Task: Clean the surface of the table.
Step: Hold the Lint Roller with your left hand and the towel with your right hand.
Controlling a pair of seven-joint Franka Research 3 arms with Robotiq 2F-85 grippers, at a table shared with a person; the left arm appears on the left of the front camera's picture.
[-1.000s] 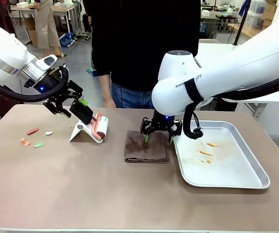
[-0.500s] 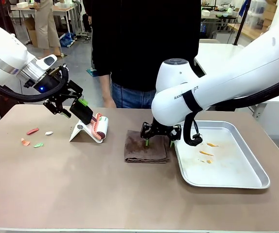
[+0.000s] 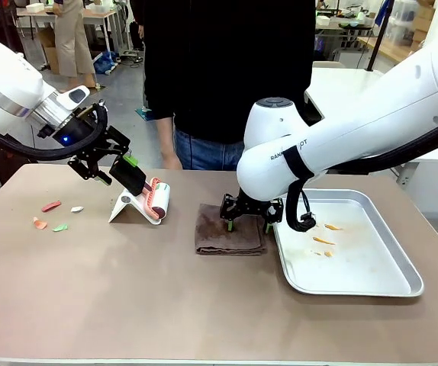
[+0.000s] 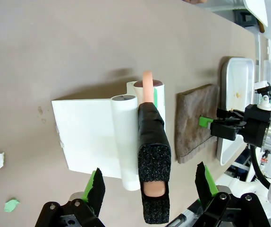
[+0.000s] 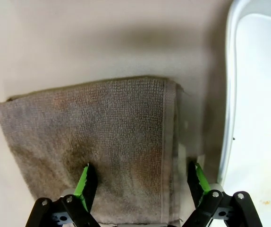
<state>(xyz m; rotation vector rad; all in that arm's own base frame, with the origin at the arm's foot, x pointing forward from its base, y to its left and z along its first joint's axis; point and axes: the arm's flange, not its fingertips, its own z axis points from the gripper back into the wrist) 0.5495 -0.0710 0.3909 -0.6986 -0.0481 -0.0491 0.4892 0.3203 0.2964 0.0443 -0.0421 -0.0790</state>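
Right gripper (image 3: 247, 223): jaws spread wide, nothing pinched. It points down over the right part of a folded brown cloth (image 3: 229, 231). In the right wrist view, one finger (image 5: 86, 182) is over the cloth and the other is at the cloth's right edge, just beside the tray (image 5: 230, 94). Whether the tips press the cloth cannot be told.

Left gripper (image 3: 120, 171): jaws spread, nothing pinched. In the left wrist view, the black padded handle of a lint roller (image 4: 152, 156) lies between the fingers, apart from both. The roller leans on a white stand (image 3: 126, 206), left of the cloth.

The table (image 3: 165, 305) carries all of this. Coloured paper scraps (image 3: 51, 217) lie at its far left. The silver tray (image 3: 356, 290) at right holds orange crumbs (image 3: 324, 240). A person (image 3: 227, 76) stands at the far edge.
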